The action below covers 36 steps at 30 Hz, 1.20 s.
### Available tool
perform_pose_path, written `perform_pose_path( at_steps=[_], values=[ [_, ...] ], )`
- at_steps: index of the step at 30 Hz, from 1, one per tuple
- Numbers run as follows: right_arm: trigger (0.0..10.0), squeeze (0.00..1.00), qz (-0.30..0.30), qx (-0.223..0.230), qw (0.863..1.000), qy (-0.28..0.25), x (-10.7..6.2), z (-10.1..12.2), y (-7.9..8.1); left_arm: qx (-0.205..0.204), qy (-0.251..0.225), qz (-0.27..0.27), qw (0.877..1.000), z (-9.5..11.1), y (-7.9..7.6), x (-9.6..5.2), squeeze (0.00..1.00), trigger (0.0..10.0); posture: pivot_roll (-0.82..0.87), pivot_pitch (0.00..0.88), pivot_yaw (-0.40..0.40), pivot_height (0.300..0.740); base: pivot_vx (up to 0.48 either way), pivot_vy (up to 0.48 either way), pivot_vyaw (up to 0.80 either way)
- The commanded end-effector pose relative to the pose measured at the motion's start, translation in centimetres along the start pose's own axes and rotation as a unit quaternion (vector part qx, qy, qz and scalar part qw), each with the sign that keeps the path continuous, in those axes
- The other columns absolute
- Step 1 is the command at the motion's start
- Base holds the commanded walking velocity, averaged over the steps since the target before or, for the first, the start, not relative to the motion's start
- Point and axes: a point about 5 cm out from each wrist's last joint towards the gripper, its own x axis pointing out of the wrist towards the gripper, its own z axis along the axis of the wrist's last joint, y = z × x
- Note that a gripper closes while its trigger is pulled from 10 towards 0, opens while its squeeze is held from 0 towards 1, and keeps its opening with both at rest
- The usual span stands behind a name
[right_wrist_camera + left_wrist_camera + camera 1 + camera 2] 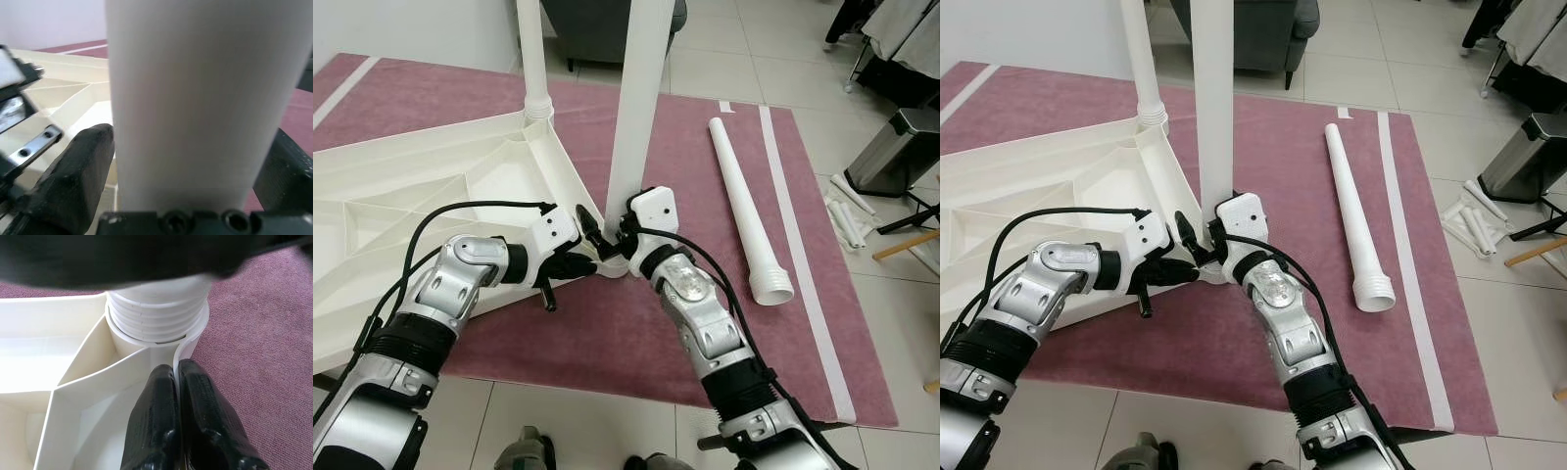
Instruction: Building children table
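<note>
Pinching the near-corner wall of the upturned white tabletop (431,186) with my left gripper (177,377), fingers shut on it. My right gripper (186,161) clamps the upright leg (636,108) screwed into that corner. Another leg (746,201) lies loose on the purple rug (685,127) further out.

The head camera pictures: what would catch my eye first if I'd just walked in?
The tall white plastic table leg standing upright at the corner of the upside-down white ribbed tabletop on the mauve rug. The right gripper clasps the leg near its base, and the left gripper, fingers together, pinches the tabletop's rim. A loose white tube leg lies on the rug to the right.
</note>
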Motion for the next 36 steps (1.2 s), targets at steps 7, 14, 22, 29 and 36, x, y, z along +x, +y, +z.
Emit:
perform_pose_path(
  at_steps=[7, 14, 22, 29, 36],
  values=[
    [10.0, 0.00, 0.126, 0.009, 0.992, 0.001, -1.1, 1.2, -0.8, 0.012, -0.052, -0.007, 0.999, 1.4, 0.0, 0.0, 0.00, 0.0, 0.14, 0.103, -0.027, 0.740, 0.000, 0.000, 0.00],
    [10.0, 0.00, 0.169, 0.007, 0.985, 0.017, -0.8, 1.4, -2.0, 0.017, -0.051, -0.018, 0.998, 1.4, -0.4, -0.2, 0.00, 0.0, 0.15, 0.099, -0.024, 0.740, 0.000, 0.000, 0.00],
    [10.0, 0.00, 0.184, 0.006, 0.982, 0.034, 0.2, 1.3, -3.5, 0.027, -0.048, -0.029, 0.998, 1.4, -0.7, -0.7, 0.00, 0.0, 0.16, 0.098, -0.029, 0.740, 0.000, 0.000, 0.00],
    [10.0, 0.00, 0.207, 0.011, 0.977, 0.042, 1.0, 1.3, -3.6, 0.026, -0.046, -0.029, 0.998, 1.3, -1.0, -1.0, 0.00, 0.0, 0.17, 0.098, -0.035, 0.740, 0.000, 0.000, 0.00],
    [0.0, 0.00, 0.214, 0.020, 0.976, 0.044, 1.0, 1.0, -3.5, 0.023, -0.047, -0.029, 0.998, 1.2, -1.1, -1.0, 0.00, 0.0, 0.17, 0.100, -0.037, 0.740, 0.000, 0.000, 0.00]
  ],
)
